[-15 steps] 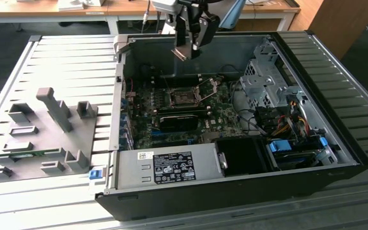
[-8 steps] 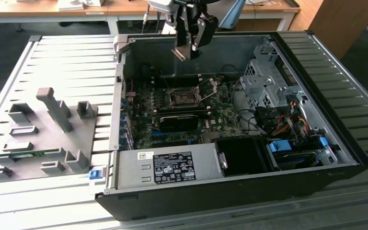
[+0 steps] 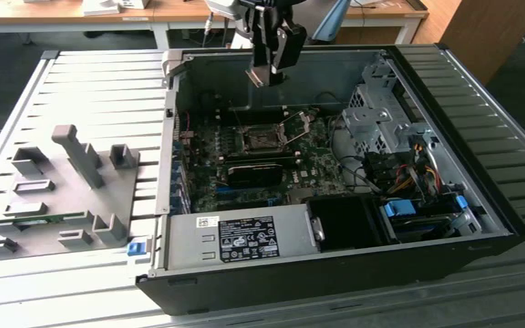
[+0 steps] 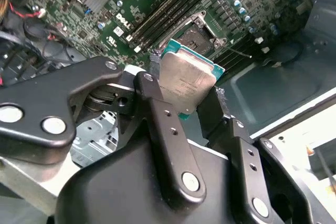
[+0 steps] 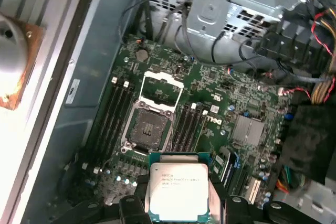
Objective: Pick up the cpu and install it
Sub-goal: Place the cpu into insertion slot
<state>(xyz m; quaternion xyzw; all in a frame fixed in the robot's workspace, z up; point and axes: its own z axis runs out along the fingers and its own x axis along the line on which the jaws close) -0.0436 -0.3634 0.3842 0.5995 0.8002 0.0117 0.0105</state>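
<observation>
- bench: pale ribbed metal slats, under everything and far below the tool.
- computer case: black shell lying open, grey sheet-metal inside; the tool hangs just above its open side, near the far wall.
- grey tray: matte moulded plastic with upright pegs and pockets, well apart from the tool, toward the exterior view's left.
- motherboard: green, crowded with slots and small parts, flat on the case floor beneath the tool.
- tool: black metal fingers, clamped onto opposite edges of the cpu and carrying it clear of the board.
- socket: dark square in a bright metal frame, its hinged retention plate swung open and nothing seated in it; it lies below the tool, apart from it.
- cpu: small flat square, dull silver lid on a green rim, hard and smooth; seen in both wrist views between the fingers.
- step in hand, as i judge it: pickup is done, install is not; the cpu is in transit over the socket. this step calls for a level chip, edges square to the frame.
</observation>
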